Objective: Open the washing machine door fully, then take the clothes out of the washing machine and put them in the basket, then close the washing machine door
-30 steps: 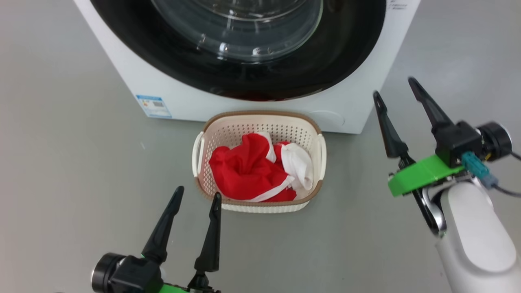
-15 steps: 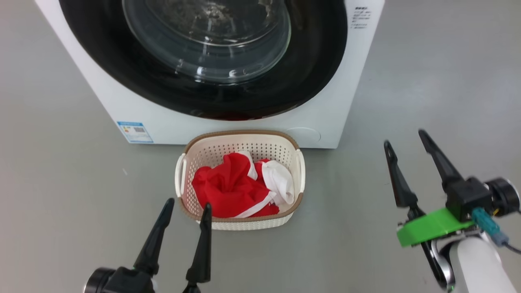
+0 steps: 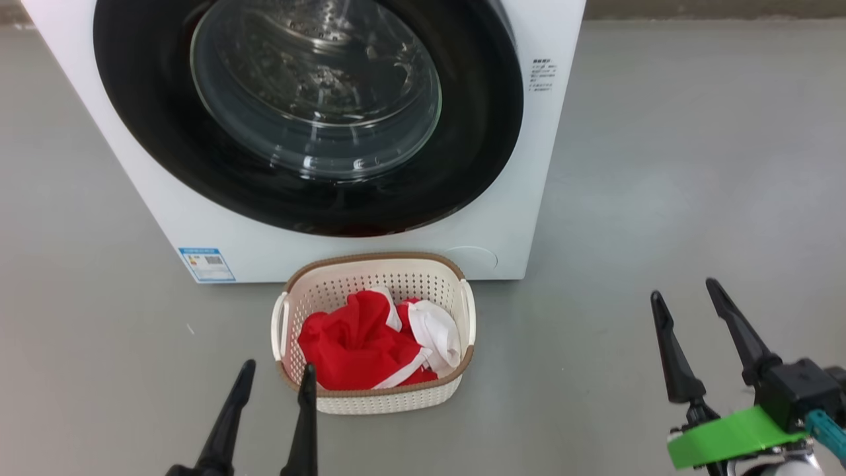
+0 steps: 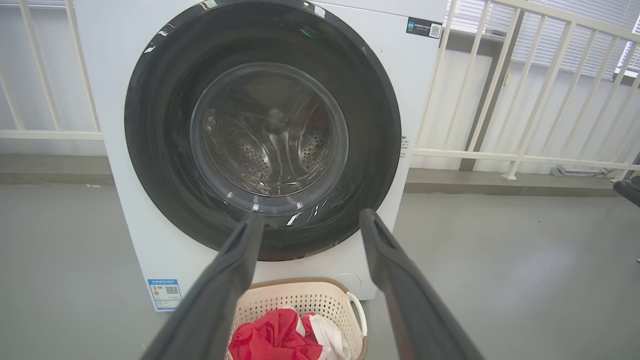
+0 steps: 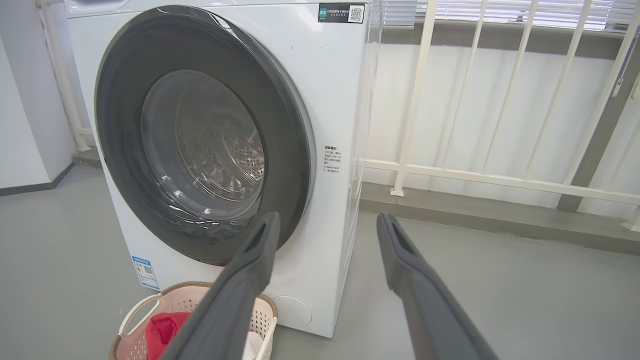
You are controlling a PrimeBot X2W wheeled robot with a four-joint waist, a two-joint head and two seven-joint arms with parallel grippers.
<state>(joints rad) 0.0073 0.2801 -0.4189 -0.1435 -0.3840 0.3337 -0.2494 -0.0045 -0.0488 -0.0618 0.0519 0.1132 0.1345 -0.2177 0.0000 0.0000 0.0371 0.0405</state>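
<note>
The white washing machine (image 3: 515,198) stands ahead with its black-rimmed round door (image 3: 310,112) shut flat against the front. On the floor in front of it sits the cream basket (image 3: 373,266), holding the red and white clothes (image 3: 367,347). My left gripper (image 3: 277,373) hangs open at the basket's near left corner, nothing between its fingers. My right gripper (image 3: 687,297) stands open over bare floor, well right of the basket. In the left wrist view the door (image 4: 262,130) and basket (image 4: 300,300) lie beyond the open left gripper (image 4: 310,220). The right wrist view has the open right gripper (image 5: 327,222) before the machine (image 5: 330,100).
Grey floor (image 3: 694,165) spreads around the machine. A white railing (image 5: 500,172) and a low kerb run behind and to the right of the machine. A blue label (image 3: 206,264) sits at the machine's lower left corner.
The head view has tilted up, so the machine and basket sit lower in it. Both grippers have sunk toward the bottom edge, still open. The clothes lie as before in the basket.
</note>
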